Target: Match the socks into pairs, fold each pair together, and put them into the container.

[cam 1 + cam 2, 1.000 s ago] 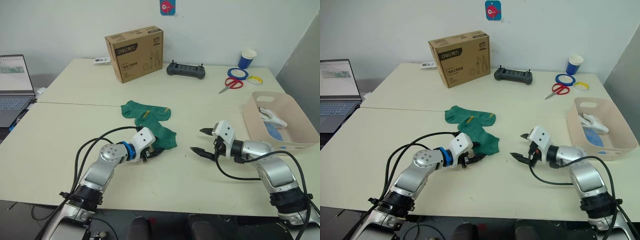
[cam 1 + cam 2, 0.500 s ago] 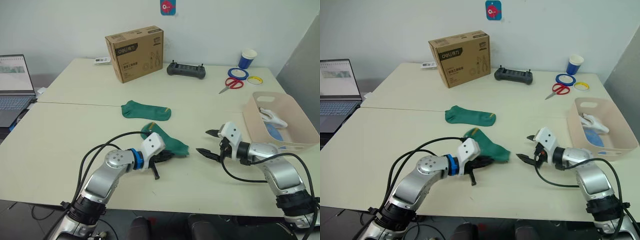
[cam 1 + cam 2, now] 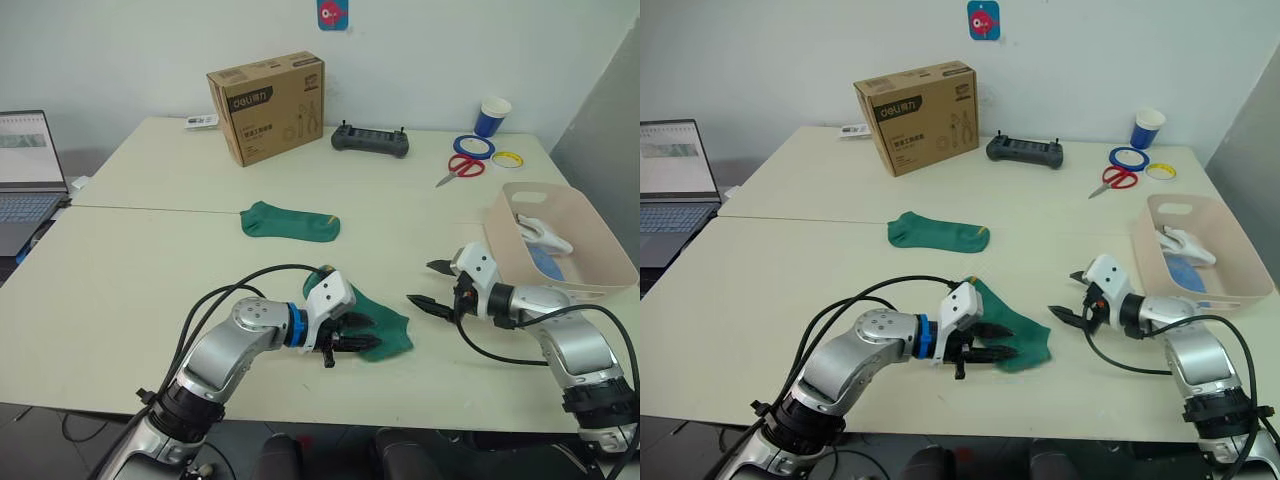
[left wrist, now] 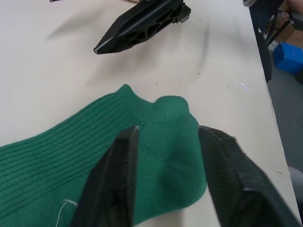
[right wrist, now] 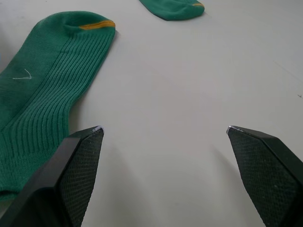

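Note:
One dark green sock (image 3: 388, 326) lies flat near the table's front edge. My left gripper (image 3: 356, 336) hovers just above it, partly open, with the fingers (image 4: 116, 182) off the fabric. The other green sock (image 3: 290, 221) lies alone farther back, its yellow toe mark pointing right. My right gripper (image 3: 430, 284) hovers open just right of the near sock, holding nothing; the sock (image 5: 47, 85) lies beside its fingertips. The pink-beige container (image 3: 600, 245) stands at the right edge and holds a white sock (image 3: 540, 232) and a light blue sock (image 3: 545, 262).
A brown cardboard box (image 3: 268, 105), a black controller (image 3: 370, 142), red scissors (image 3: 460, 167), tape rolls (image 3: 475, 147) and a blue cup (image 3: 493, 116) line the back of the table. A laptop (image 3: 25, 170) sits at the far left.
My left gripper has slid right and toward the front edge, dragging one green sock off the other, which stayed behind. The right gripper has drifted slightly right, still open.

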`<action>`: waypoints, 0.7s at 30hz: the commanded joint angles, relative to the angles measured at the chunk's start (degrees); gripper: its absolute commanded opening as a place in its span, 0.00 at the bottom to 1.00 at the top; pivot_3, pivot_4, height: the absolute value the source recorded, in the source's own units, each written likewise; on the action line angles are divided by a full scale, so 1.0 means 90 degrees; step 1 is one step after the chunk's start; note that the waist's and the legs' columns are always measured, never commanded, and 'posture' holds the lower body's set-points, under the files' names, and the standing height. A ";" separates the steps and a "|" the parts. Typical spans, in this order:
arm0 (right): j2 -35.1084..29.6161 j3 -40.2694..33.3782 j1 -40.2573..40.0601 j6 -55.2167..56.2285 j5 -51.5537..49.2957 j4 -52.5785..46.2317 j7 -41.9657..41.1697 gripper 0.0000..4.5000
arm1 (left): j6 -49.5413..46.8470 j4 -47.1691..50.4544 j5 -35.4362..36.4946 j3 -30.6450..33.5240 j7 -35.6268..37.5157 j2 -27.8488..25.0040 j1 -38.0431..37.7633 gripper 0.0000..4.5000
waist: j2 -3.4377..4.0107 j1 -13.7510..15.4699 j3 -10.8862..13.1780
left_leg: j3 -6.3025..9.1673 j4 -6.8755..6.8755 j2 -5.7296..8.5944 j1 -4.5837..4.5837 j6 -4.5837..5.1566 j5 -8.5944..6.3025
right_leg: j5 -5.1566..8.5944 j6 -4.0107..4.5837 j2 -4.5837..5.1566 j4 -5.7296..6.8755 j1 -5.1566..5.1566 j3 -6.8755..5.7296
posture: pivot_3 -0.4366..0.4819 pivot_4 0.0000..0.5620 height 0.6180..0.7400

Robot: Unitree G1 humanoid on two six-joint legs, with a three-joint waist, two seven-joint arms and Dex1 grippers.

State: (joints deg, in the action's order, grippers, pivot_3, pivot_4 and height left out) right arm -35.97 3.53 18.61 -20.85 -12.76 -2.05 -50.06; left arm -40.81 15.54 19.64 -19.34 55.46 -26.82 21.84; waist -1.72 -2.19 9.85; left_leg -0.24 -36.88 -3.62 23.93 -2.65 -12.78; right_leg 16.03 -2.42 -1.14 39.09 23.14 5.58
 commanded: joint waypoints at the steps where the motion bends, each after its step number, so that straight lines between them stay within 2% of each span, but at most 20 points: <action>1: -0.0123 -0.0237 -0.0048 0.0097 -0.0121 -0.0145 -0.0079 1.00 | -0.0170 0.0472 0.0459 0.0448 0.0331 -0.0406 0.0022 0.71 | 0.0000 -0.0010 0.0000 | 0.0000 0.0000 0.0000 -0.0001 0.0000 0.0000 | 0.0000 0.0000 0.0000 0.0000 0.0000 0.0000 | 0.48 0.27 1.00; 5: -0.0300 -0.0301 -0.0269 -0.0026 -0.0336 -0.0471 -0.0365 1.00 | 0.0081 0.0209 0.0436 0.0982 0.0298 -0.0959 0.0016 0.99 | 0.0001 -0.0013 0.0001 | 0.0001 0.0001 -0.0001 -0.0001 0.0000 0.0000 | 0.0001 0.0000 0.0000 0.0001 0.0001 -0.0002 | 0.48 0.27 1.00; 9: -0.0652 -0.0238 -0.0820 0.0133 -0.0472 -0.1062 -0.0778 1.00 | 0.0677 -0.0782 0.0186 0.1629 -0.0029 -0.1161 0.0029 0.99 | 0.0001 0.0006 0.0001 | 0.0000 0.0001 -0.0001 0.0000 0.0000 0.0000 | 0.0002 0.0000 0.0003 -0.0001 0.0001 -0.0002 | 0.48 0.27 1.00; 12: -0.0942 0.0029 -0.1179 0.1052 -0.0021 -0.1208 -0.1030 1.00 | 0.1155 -0.1415 -0.0066 0.1777 -0.0254 -0.1104 0.0096 0.99 | 0.0000 0.0010 0.0001 | -0.0002 0.0000 0.0000 0.0000 0.0000 0.0000 | 0.0003 0.0000 0.0003 -0.0002 0.0001 -0.0002 | 0.48 0.27 1.00; 15: -0.0965 0.0327 -0.1411 0.1668 0.0212 -0.1401 -0.1188 1.00 | 0.1601 -0.2087 -0.0420 0.1749 -0.0789 -0.0724 0.0384 0.99 | 0.0000 0.0035 0.0001 | -0.0005 -0.0001 0.0000 -0.0001 0.0000 0.0000 | 0.0003 -0.0001 0.0005 -0.0003 0.0000 -0.0003 | 0.48 0.27 1.00; 18: -0.0961 0.0619 -0.1439 0.2335 0.0690 -0.1275 -0.1139 1.00 | 0.1832 -0.2410 -0.0582 0.1591 -0.0847 -0.0431 0.0575 0.99 | -0.0002 0.0039 0.0002 | -0.0007 -0.0003 0.0001 0.0002 0.0000 0.0000 | 0.0002 -0.0002 0.0005 -0.0003 0.0001 -0.0002 | 0.48 0.27 1.00; 21: -0.0811 0.0739 -0.1355 0.2422 0.0881 -0.1172 -0.0913 1.00 | 0.2015 -0.2735 -0.0735 0.1443 -0.0824 -0.0239 0.0693 0.99 | -0.0002 0.0038 0.0002 | -0.0008 -0.0003 0.0001 0.0002 0.0000 0.0000 | 0.0002 -0.0002 0.0005 -0.0003 0.0001 -0.0002 | 0.48 0.27 1.00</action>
State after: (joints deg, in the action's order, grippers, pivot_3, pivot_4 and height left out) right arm -43.72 10.41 5.57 -0.27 -5.41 -12.11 -59.48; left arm -24.37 -8.51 13.89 -6.12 48.11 -29.26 27.28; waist -1.73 -1.85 9.87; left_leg -0.29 -36.90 -3.62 23.94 -2.65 -12.78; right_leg 16.04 -2.44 -1.11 39.07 23.15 5.56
